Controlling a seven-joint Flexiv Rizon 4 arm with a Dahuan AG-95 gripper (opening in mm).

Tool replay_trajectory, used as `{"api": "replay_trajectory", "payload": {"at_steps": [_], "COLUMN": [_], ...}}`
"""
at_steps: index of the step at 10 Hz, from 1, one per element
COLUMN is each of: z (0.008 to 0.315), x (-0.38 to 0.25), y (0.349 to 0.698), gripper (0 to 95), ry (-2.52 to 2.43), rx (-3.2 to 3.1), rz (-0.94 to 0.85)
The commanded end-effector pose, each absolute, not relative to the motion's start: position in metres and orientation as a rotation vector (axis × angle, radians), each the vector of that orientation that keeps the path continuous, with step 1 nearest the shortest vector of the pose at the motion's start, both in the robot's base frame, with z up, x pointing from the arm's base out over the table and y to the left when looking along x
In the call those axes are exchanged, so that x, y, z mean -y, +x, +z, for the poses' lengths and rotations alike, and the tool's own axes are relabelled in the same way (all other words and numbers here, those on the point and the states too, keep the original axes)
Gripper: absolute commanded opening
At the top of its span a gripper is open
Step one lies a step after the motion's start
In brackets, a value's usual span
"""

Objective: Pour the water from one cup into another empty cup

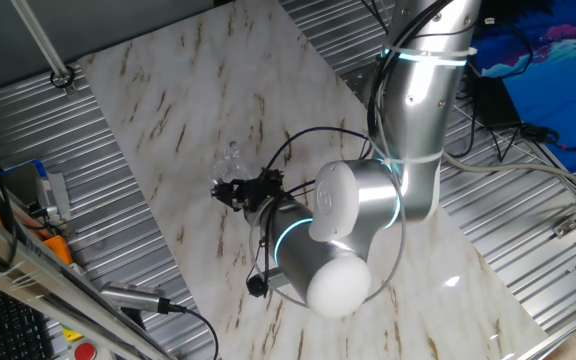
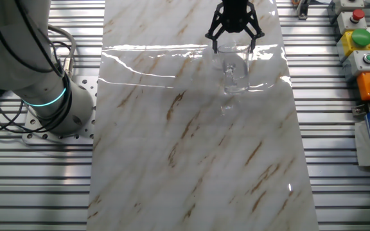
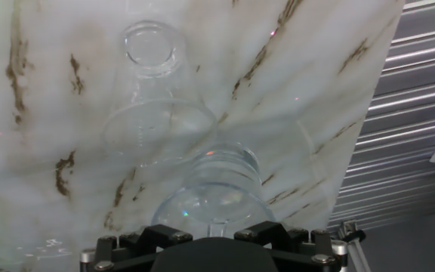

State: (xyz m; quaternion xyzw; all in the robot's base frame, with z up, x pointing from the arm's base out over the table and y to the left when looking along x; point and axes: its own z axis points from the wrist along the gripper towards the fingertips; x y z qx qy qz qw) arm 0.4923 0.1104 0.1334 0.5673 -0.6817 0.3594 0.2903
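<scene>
Two clear glass vessels stand close together on my marble-patterned tabletop (image 2: 191,141), white with brown veining and a glossy sheen that throws bright streaks of glare. From the other fixed view, the black two-finger gripper (image 2: 234,43) hangs at the 12 o'clock end of the slab, its fingers spread on either side of the larger glass tumbler (image 2: 231,50), round and thick-walled; whether the pads actually press the glass I cannot tell. The smaller glass cup (image 2: 230,78) sits just beside it toward 9 o'clock, short and narrow, nearly lost against the pale surface. In the hand view, the tumbler (image 3: 217,193) fills the lower middle right above the gripper's black bolted body, with a bright ripple inside that I take for the water (image 3: 214,204), clear and barely separable from the glass. At 11 o'clock from it lies the small cup (image 3: 152,47), its round rim plain to see, and a wider faint circular shape between the two that I cannot identify. From one fixed view, the silver arm (image 1: 353,225) with glowing cyan rings covers much of the slab, and ribbed aluminium decking (image 2: 339,160) flanks the marble.
</scene>
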Motion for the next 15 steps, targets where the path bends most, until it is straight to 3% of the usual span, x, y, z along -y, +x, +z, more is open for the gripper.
{"api": "replay_trajectory", "payload": {"at_steps": [1, 15], "z": [0.1335, 0.1367], "x": [-0.1105, -0.1101], "y": [0.4923, 0.4908], "gripper": [0.0, 0.0], "ry": [1.504, 1.483], "rx": [1.806, 1.731], "rz": [0.973, 1.060]}}
